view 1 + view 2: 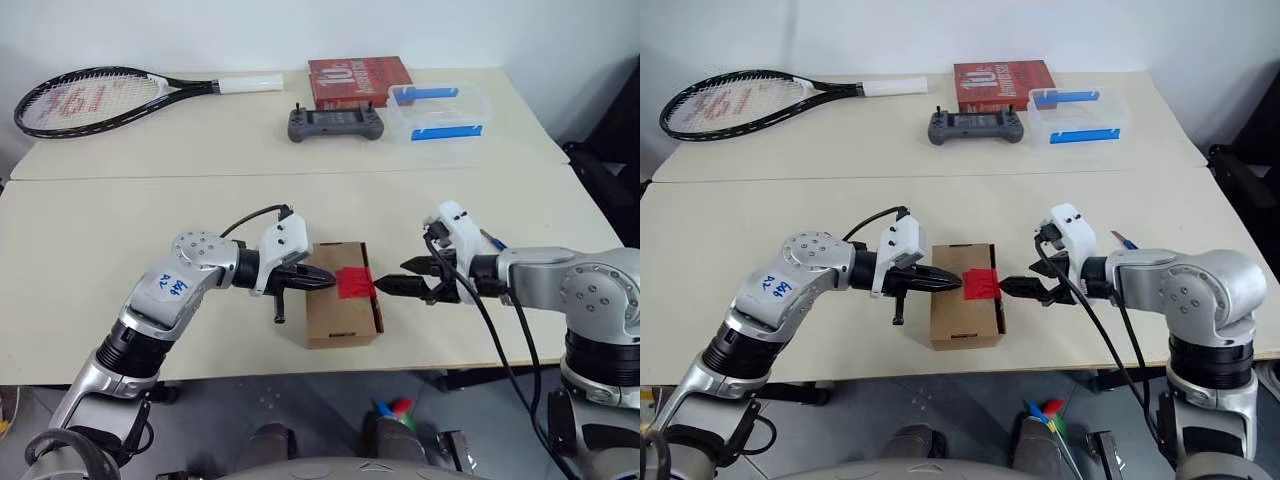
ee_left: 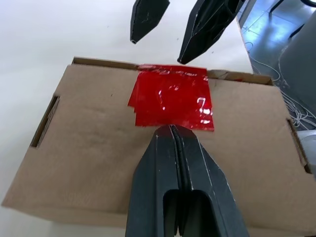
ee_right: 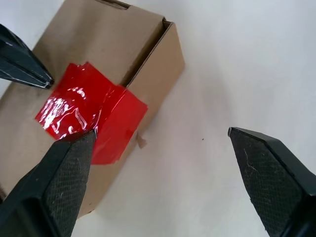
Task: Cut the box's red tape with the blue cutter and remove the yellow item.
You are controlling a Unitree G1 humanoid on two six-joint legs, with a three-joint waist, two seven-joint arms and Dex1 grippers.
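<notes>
Nearest the camera, at the front edge of the pale desk (image 1: 100, 230), lies the box (image 1: 335, 315), a small brown corrugated carton with dark slot cut-outs in its sides; its flaps are down, so its contents cannot be seen. Across the flap seam at its right end sits the red tape (image 1: 355, 282), a glossy, wrinkled square folded over the carton's edge. From the left, the left gripper (image 1: 322, 279) lies over the carton's top with its jaws closed tight, empty, tips at the near edge of the tape. From the right, the right gripper (image 1: 396, 285) points at the taped end with its jaws spread wide and empty; in the right wrist view one finger (image 3: 59, 173) overlaps the corner of the tape, though contact cannot be told. The left arm carries a round white sticker (image 1: 171, 288) with blue handwriting that cannot be read. Behind the right forearm a slim blue object (image 1: 1125, 240), possibly the blue cutter, lies on the desk, mostly hidden.

On the far half of the desk, left to right: a black tennis racket (image 1: 90, 100) with a white grip and a red mark on its strings; a grey handheld controller (image 1: 336, 123); a red printed box (image 1: 358, 80) with large white characters, not legible; and, touching it, a clear plastic container (image 1: 440, 112) with blue clips, nothing visible inside.
</notes>
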